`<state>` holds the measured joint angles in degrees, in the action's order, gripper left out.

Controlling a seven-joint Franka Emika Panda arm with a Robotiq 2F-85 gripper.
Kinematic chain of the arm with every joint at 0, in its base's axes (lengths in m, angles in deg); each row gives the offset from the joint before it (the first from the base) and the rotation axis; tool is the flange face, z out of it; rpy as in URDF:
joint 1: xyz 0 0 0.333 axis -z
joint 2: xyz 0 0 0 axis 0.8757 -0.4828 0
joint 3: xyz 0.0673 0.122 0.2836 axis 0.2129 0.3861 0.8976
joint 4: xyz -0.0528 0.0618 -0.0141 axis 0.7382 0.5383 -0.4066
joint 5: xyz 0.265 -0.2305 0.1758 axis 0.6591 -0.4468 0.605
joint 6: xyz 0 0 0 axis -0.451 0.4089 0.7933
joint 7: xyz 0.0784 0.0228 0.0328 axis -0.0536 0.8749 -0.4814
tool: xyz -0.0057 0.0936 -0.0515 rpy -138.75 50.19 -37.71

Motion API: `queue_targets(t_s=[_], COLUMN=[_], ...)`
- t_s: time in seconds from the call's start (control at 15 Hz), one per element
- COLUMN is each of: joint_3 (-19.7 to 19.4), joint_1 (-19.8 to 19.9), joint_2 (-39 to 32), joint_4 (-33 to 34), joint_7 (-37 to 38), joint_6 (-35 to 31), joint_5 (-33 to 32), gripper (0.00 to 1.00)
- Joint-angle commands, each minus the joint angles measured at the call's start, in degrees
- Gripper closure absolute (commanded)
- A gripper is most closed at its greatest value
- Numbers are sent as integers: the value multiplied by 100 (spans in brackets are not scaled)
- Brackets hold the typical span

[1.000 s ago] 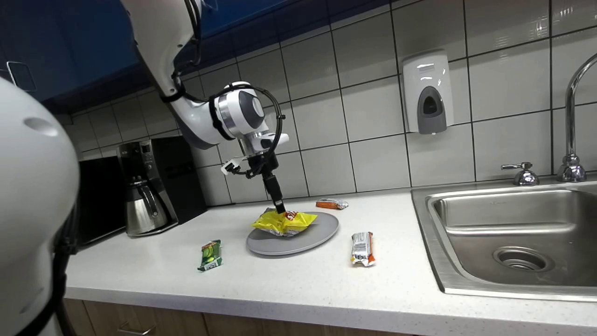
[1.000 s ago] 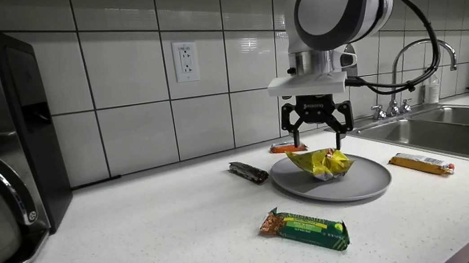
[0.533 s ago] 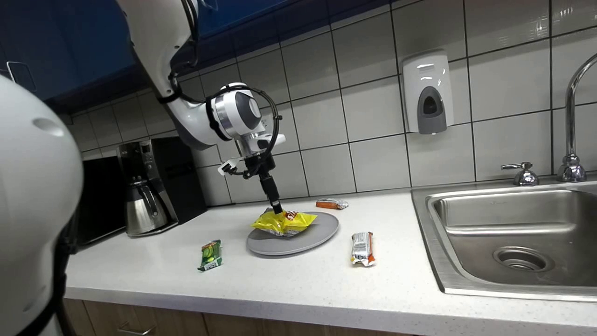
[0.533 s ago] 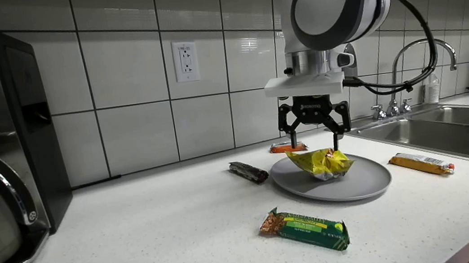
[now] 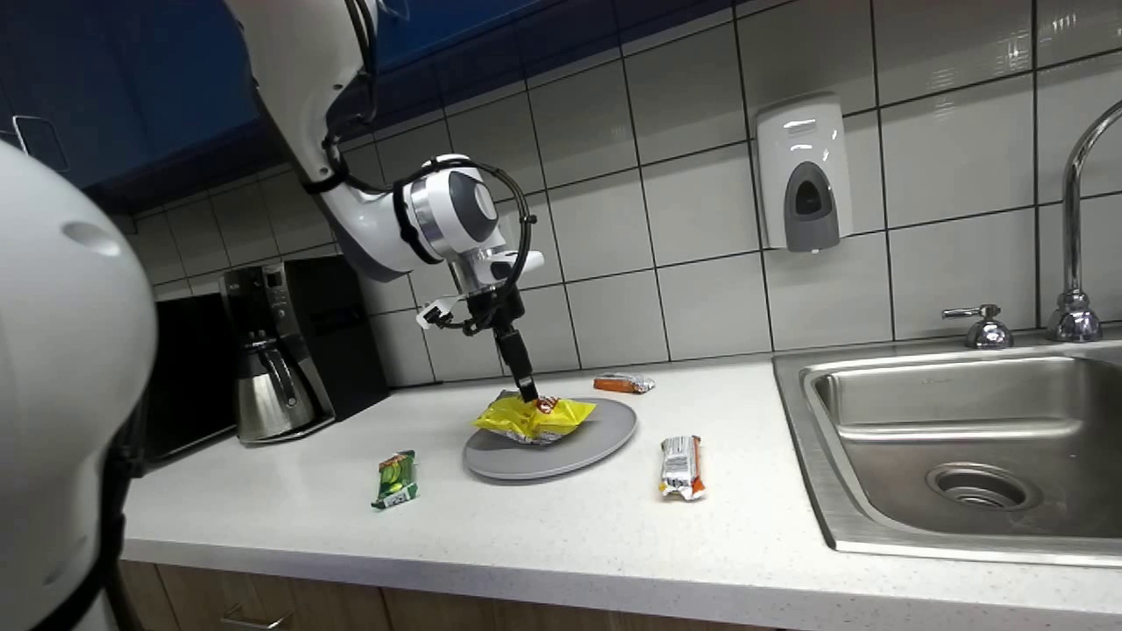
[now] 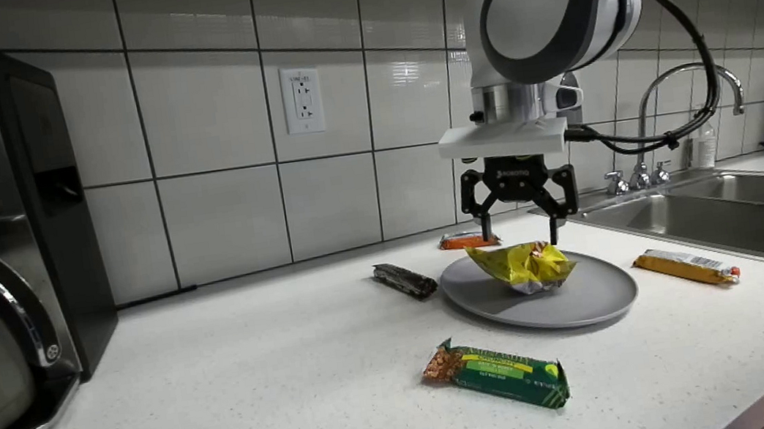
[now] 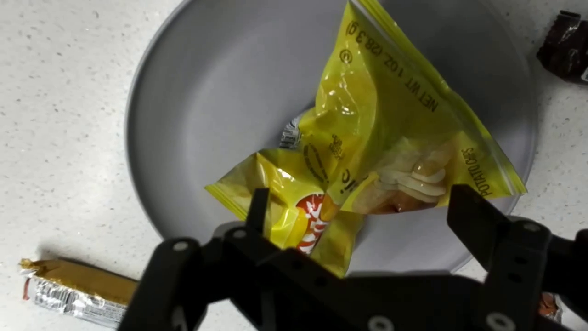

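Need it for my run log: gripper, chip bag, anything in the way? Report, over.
Gripper open, holding nothing. Chip bag beneath it, on grey plate; contact unclear. Four snack bars around plate, none between gripper and bag.

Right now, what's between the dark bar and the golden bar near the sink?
In an exterior view, the gray plate, with the yellow chip bag on it, lies between the dark bar and the golden bar.
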<state>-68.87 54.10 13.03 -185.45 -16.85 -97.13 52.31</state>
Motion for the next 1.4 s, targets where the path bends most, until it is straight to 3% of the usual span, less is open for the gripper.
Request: queue_targets(t_s=[0.0,0.6,1.33], joint_3=[-72,-106,-160], joint_1=[-70,-73,-17], joint_2=[136,181,349], joint_4=[-83,-130,-71], joint_7=[122,143,162], joint_6=[115,130,267], joint_5=[-159,-189,-220], gripper=[31,99,100])
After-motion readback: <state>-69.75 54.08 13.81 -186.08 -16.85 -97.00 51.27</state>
